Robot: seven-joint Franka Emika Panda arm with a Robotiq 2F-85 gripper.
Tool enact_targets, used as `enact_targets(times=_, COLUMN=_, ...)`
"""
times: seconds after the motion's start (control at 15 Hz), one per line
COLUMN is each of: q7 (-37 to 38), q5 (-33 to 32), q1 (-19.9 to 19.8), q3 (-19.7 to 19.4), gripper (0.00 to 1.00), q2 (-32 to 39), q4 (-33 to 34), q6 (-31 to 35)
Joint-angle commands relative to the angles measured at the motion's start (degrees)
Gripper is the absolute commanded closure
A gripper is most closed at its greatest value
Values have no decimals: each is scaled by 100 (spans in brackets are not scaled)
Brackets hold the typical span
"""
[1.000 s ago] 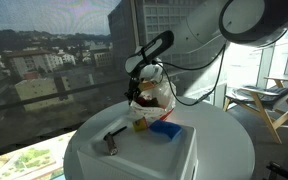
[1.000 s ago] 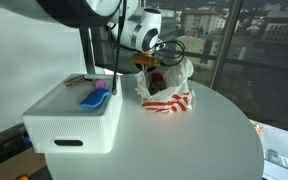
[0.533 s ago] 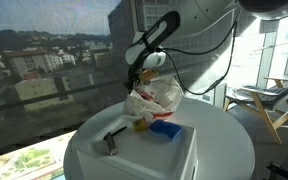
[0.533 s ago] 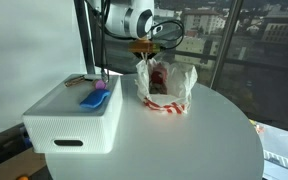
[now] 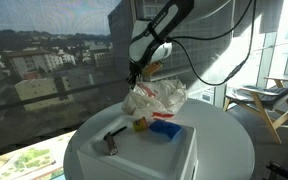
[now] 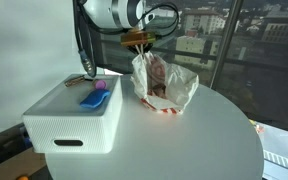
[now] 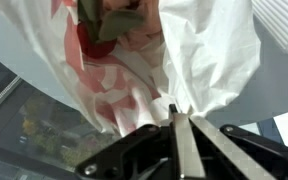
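My gripper [image 5: 135,72] [image 6: 137,44] [image 7: 180,112] is shut on the top edge of a white plastic bag with red print [image 5: 154,98] [image 6: 162,80] [image 7: 134,55]. The bag hangs stretched upward from the pinch, its bottom at or just above the round white table [image 5: 234,140] [image 6: 184,140]. In the wrist view the bag's mouth gapes open and something red and green [image 7: 104,25] shows inside. The jaws press flat together with thin bag film between them.
A white box [image 5: 154,155] [image 6: 74,115] stands on the table beside the bag. On its lid lie a blue object [image 5: 165,128] [image 6: 92,98], a small yellow and purple piece [image 6: 101,86] and a dark tool [image 5: 111,140]. Windows surround the table.
The gripper has risen with the bag's edge in it. The bag has been pulled taller and lifted from its slumped shape on the table.
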Motion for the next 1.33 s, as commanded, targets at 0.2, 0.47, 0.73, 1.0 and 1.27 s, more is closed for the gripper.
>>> enact_targets(times=0.2, q7=-958, q5=565, q1=-341, q3=639, gripper=51, q2=-398, q4=-498, q6=-899)
enact_targets(times=0.47, q7=-891, q5=268, q1=-184, q3=472, gripper=22, q2=-823, q4=-1040, q6=-640)
enact_targets(times=0.73, q7=-1293, q5=239, q1=-246, q3=567, gripper=0, q2=-1314, q4=-1650, q6=-964)
enact_targets(times=1.0, q7=-1659, q5=375, q1=-197, q3=657, gripper=0, q2=-1374, q4=-1961, q6=-1392)
enact_targets(times=1.27, q7=-1517, q5=251, q1=-11, q3=744, gripper=0, q2=-1318, q4=-2277, q6=-816)
